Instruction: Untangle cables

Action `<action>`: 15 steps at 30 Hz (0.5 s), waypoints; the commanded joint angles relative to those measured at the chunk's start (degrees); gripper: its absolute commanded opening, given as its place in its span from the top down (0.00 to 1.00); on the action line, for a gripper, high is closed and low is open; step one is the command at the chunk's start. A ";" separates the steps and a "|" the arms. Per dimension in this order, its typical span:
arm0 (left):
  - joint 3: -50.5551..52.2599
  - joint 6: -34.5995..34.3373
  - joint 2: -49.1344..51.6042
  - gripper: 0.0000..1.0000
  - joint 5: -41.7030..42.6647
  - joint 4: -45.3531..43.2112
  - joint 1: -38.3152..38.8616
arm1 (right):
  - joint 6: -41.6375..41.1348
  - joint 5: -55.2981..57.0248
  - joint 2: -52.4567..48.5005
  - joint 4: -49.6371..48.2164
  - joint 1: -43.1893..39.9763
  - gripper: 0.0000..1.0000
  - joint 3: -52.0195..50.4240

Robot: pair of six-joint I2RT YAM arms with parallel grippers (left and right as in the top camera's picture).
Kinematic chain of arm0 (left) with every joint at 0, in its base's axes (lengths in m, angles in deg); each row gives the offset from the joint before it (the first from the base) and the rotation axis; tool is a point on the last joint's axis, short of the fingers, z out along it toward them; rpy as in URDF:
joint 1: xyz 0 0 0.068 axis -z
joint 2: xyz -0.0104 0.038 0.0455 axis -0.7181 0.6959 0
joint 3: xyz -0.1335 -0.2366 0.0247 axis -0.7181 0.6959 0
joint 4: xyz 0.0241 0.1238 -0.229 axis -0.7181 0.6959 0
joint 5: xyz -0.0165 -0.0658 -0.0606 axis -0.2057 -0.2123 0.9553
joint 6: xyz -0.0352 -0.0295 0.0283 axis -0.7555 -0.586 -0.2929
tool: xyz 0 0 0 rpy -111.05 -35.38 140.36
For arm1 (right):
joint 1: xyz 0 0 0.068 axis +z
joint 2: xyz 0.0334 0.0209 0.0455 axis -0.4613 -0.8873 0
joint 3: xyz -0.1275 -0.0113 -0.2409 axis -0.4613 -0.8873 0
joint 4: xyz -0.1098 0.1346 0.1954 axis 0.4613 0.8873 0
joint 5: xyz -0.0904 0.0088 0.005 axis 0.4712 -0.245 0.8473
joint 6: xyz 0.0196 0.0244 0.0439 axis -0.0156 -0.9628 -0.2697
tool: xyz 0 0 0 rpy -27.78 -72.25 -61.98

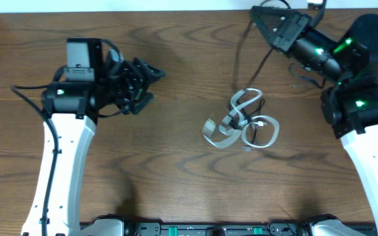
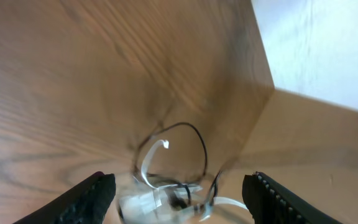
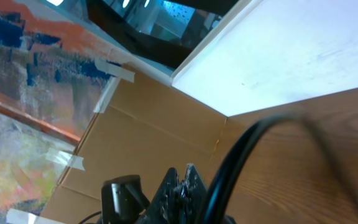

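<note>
Looped white ribbon point(image 1: 210, 131) hangs over tabletop; left claw point(image 1: 155, 86) apart, right claw point(image 1: 253, 12) clamps black cable point(image 3: 238, 152).

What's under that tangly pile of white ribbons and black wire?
Just the brown wooden table. Where the flat white ribbon cables and the thin black cable cross, the lower loops are hidden.

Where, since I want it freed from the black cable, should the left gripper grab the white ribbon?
Probably its free left end, from the left with the left gripper: there the white ribbon hangs, outside the loops of the black cable.
</note>
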 commanded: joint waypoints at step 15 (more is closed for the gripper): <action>-0.50 0.70 -0.24 0.29 0.96 -0.74 13.03 | -0.59 5.84 -1.99 -0.20 6.78 0.99 0.22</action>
